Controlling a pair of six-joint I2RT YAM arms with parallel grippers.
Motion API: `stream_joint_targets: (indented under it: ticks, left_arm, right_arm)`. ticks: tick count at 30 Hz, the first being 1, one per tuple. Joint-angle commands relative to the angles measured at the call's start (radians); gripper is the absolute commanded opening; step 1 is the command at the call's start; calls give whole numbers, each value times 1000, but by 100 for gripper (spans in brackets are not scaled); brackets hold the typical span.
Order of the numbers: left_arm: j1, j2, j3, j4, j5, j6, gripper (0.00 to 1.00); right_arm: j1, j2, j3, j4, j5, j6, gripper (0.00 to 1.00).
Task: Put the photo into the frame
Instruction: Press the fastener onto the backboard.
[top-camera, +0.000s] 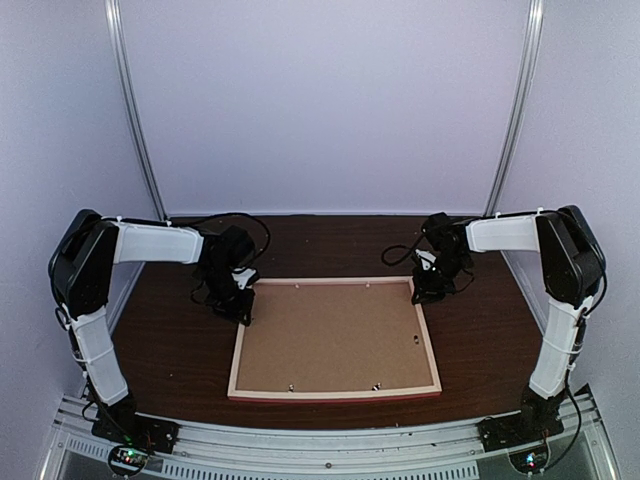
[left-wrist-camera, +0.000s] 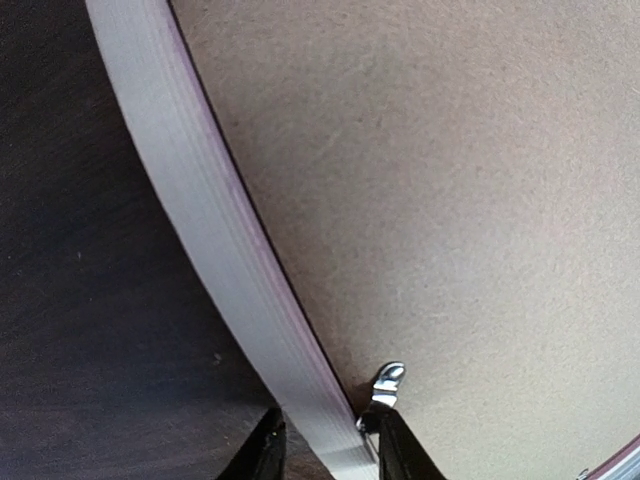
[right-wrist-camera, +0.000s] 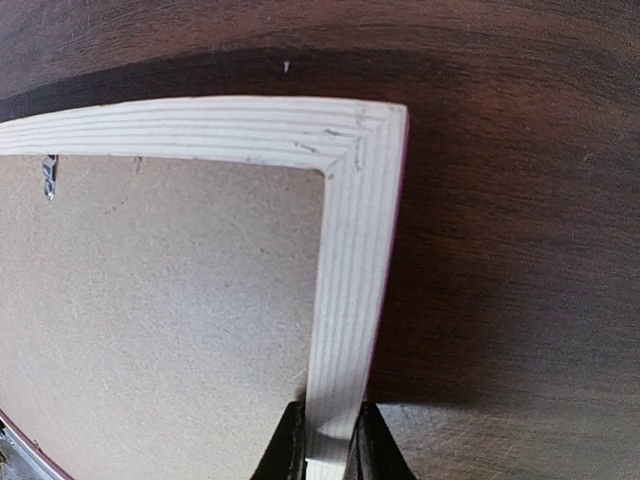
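The frame lies face down on the bench, brown backing board up. The right jaws clench its right rail near the far corner. The left jaws straddle its left rail; whether they grip it, I cannot tell.

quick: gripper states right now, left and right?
left gripper: astride the frame rail; clamped or not cannot be told.
right gripper: closed on the frame rail near its corner.
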Motion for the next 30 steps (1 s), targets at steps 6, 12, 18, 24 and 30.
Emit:
stream_joint_targets:
  ticks: [6, 12, 18, 24, 30]
  left_arm:
    - [21, 40, -5, 140, -108, 15, 27]
    - [35, -11, -12, 167, -4, -9, 45]
    - [53, -47, -7, 166, -12, -22, 65]
    - [57, 4, 31, 102, -51, -10, 64]
    - [49, 28, 36, 62, -73, 3, 63]
  right_arm:
    - [-2, 4, -40, -18, 0, -33, 11]
    - [-2, 4, -42, -18, -1, -33, 11]
    - [-2, 10, -39, -16, -5, -35, 11]
    - [-2, 7, -38, -19, -4, -39, 11]
    - [-2, 10, -37, -17, -4, -38, 11]
